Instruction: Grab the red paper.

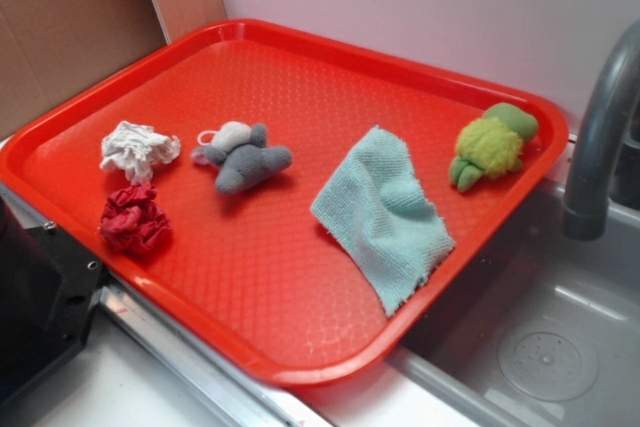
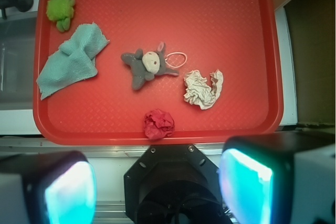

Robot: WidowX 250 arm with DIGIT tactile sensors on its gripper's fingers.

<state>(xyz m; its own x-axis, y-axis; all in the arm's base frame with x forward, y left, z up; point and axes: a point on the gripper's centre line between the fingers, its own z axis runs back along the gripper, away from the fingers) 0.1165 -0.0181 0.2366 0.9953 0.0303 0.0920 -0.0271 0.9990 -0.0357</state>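
Fingers: nearest the wrist lens, two blurred pads at the bottom corners, one pad left and the other right; spread wide, nothing between them, well above the tray.
Mount: black housing between the pads, at the bottom centre of the wrist view.
Red paper: small, dark-red, crumpled ball, resting on the red tray just inside its near rim; in the exterior view at the tray's left front edge.
Key relation: paper lay ahead of the open fingers and almost on their centre line, just beyond the near rim; no gripper visible in the exterior view, so height judged only from the wrist view.
Long axis: none clear; roughly round, so probably no wrist turn called for.
White wad: just beside the red paper, further in and to the right in the wrist view; apart from it, not touching.
Grey plush mouse: mid-tray, beyond the paper.
Teal cloth: far left in the wrist view, well apart.
Green plush: far-left corner, near the sink.
Step in hand: approach not yet begun; grasp not yet made.
Next move, judged: short advance forward and straight descent.
Risk, judged: tray rim close behind the paper; white wad near one pad's path.
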